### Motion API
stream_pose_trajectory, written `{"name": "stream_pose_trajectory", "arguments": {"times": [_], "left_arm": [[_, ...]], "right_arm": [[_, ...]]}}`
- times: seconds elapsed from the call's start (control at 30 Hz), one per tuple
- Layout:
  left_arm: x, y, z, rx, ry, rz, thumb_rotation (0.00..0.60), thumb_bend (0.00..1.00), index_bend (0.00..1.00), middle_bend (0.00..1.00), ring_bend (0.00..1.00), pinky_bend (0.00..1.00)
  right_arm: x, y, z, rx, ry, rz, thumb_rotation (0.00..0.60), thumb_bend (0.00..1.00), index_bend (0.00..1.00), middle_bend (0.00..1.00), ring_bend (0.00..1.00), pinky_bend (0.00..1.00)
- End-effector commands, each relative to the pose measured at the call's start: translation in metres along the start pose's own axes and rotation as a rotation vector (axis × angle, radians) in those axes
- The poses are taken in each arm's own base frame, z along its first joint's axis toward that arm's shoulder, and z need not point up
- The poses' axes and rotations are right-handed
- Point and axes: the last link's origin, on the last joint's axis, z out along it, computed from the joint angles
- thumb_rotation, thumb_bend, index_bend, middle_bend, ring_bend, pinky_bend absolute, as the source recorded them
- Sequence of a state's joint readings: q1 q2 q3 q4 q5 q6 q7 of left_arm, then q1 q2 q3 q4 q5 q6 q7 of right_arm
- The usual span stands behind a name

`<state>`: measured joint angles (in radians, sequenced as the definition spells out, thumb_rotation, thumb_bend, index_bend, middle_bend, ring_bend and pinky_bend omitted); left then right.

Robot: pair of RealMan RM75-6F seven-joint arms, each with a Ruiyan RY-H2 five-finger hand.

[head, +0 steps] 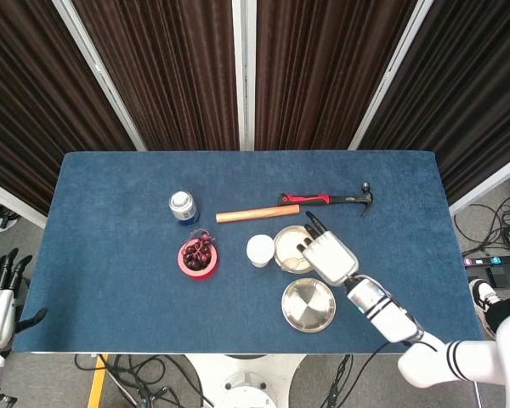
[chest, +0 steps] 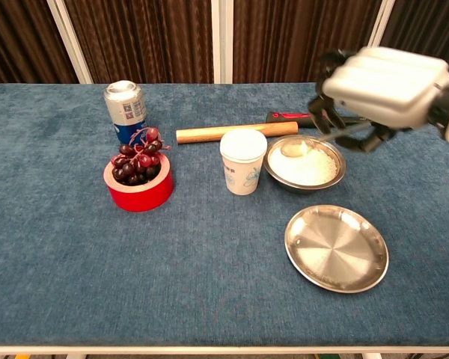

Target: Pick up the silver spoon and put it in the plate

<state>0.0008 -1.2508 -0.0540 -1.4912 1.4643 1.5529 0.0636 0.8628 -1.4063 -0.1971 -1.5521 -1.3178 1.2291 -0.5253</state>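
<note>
The silver spoon point(chest: 314, 140) is pinched in my right hand point(chest: 382, 93), handle in the fingers and bowl end pointing left. The spoon's bowl hangs just over the white contents of a metal bowl point(chest: 304, 165). The empty round metal plate point(chest: 337, 247) lies on the blue cloth in front of that bowl, below and nearer than the hand. In the head view my right hand point(head: 327, 252) covers the right side of the metal bowl point(head: 286, 246), with the plate point(head: 308, 305) just beneath it. My left hand point(head: 0, 296) hangs off the table's left edge, fingers apart, holding nothing.
A white paper cup point(chest: 243, 161) stands left of the metal bowl. A roll of red tape, with grapes point(chest: 138, 178) on it, and a drink can point(chest: 125, 109) sit further left. A wooden rod point(chest: 236, 132) and a red-handled hammer point(head: 326, 200) lie behind the bowl.
</note>
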Motion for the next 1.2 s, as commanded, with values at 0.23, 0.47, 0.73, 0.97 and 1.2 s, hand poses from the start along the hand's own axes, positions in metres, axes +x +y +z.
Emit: {"name": "stream_pose_trajectory", "arguments": {"times": [0.23, 0.47, 0.73, 0.97, 1.2], "left_arm": [[0.002, 0.002, -0.001, -0.005, 0.0, 0.006, 0.6, 0.1, 0.17, 0.1, 0.05, 0.03], [0.001, 0.002, -0.001, -0.005, -0.005, 0.006, 0.6, 0.1, 0.17, 0.1, 0.05, 0.03], [-0.002, 0.003, 0.0, -0.008, -0.014, -0.003, 0.6, 0.1, 0.17, 0.1, 0.05, 0.03], [-0.004, 0.003, 0.002, -0.016, -0.017, -0.003, 0.6, 0.1, 0.17, 0.1, 0.05, 0.03], [-0.006, 0.006, 0.003, -0.025, -0.023, -0.003, 0.6, 0.1, 0.17, 0.1, 0.05, 0.03]], "right_arm": [[-0.049, -0.021, -0.042, 0.085, -0.017, 0.072, 0.6, 0.33, 0.59, 0.55, 0.2, 0.0], [-0.074, -0.04, -0.047, 0.095, -0.04, 0.047, 0.6, 0.33, 0.52, 0.49, 0.14, 0.0], [-0.072, -0.036, -0.057, 0.022, -0.052, 0.07, 0.6, 0.33, 0.23, 0.31, 0.03, 0.0], [-0.043, 0.018, -0.094, -0.219, 0.029, 0.162, 0.6, 0.33, 0.15, 0.25, 0.03, 0.0], [-0.009, 0.071, -0.158, -0.484, 0.092, 0.236, 0.6, 0.33, 0.01, 0.08, 0.0, 0.0]]}}
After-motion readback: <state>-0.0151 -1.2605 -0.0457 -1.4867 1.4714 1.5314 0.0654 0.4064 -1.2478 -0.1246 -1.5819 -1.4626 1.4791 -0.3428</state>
